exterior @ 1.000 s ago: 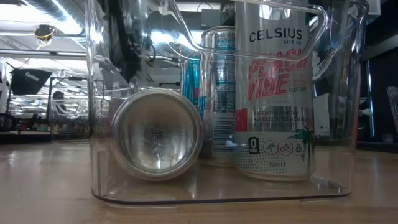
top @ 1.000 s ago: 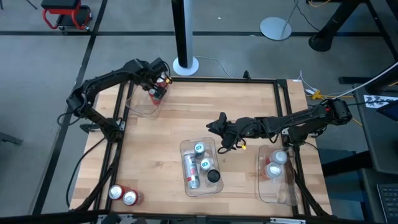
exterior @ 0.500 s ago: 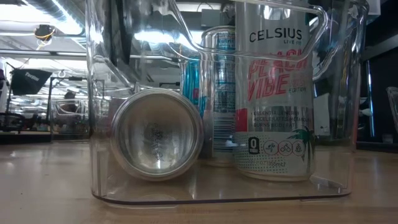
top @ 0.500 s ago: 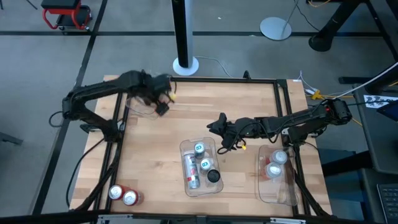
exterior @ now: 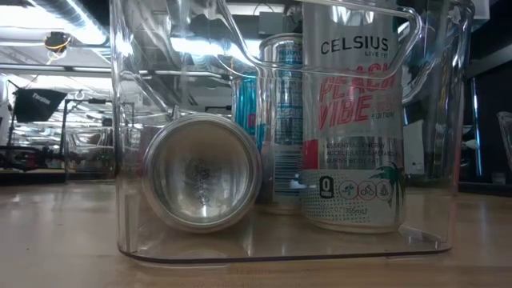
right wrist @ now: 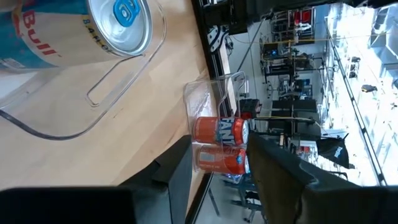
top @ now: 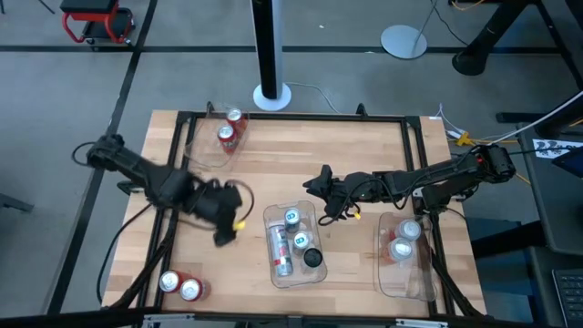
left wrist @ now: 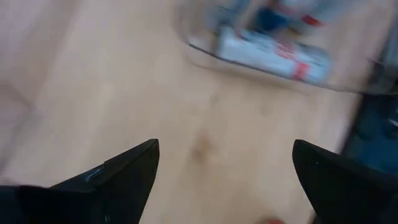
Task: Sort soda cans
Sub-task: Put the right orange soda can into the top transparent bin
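High view: two red cans lie at the desk's near left corner. The middle bin holds four cans (one lying flat), the right bin two. Left gripper, fingers spread wide and empty, hangs just left of the middle bin; right gripper, fingers partly parted, holds nothing. Two red cans stand in the far-left bin.

Overhead, table-level, two wrist views

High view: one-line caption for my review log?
Open left gripper beside the middle bin, right gripper at its far corner, two red cans in the far-left bin.
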### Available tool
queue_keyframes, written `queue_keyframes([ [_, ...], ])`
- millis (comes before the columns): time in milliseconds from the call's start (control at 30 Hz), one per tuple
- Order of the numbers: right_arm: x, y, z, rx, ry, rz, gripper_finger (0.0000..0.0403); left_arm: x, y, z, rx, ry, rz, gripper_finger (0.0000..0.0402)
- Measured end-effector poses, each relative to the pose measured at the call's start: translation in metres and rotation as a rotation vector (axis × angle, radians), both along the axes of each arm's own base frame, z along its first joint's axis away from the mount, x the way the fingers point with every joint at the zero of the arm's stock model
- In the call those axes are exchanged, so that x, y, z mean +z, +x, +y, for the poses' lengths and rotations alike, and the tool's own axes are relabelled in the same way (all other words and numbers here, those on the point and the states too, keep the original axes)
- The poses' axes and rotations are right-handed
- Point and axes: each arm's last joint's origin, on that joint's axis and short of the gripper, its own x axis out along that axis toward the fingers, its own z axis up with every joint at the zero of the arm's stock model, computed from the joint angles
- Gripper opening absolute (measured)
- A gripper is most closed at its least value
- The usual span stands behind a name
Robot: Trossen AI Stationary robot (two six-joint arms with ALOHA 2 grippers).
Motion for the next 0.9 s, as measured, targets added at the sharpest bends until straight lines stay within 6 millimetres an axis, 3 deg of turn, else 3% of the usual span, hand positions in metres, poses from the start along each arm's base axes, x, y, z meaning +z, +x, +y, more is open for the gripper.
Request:
queue_keyframes([
  [267,0.0,0.0,0.0,-0.001,0.002,-0.002,0.0154,-0.005,-0.009,-0.064,-0.096,-0.121,-0.103,0.0354],
  [433,0.0,0.0,0.0,-0.001,0.002,-0.002,0.0154,-0.012,-0.006,-0.093,-0.1,-0.193,-0.154,0.0354],
  [667,0.0,0.0,0.0,-0.001,0.002,-0.001,0.0154,-0.019,-0.004,-0.116,-0.133,-0.243,-0.19,0.0354],
  [900,0.0,0.0,0.0,-0.001,0.002,0.0,0.0154,-0.031,-0.027,-0.13,-0.011,-0.338,0.028,0.0354],
])
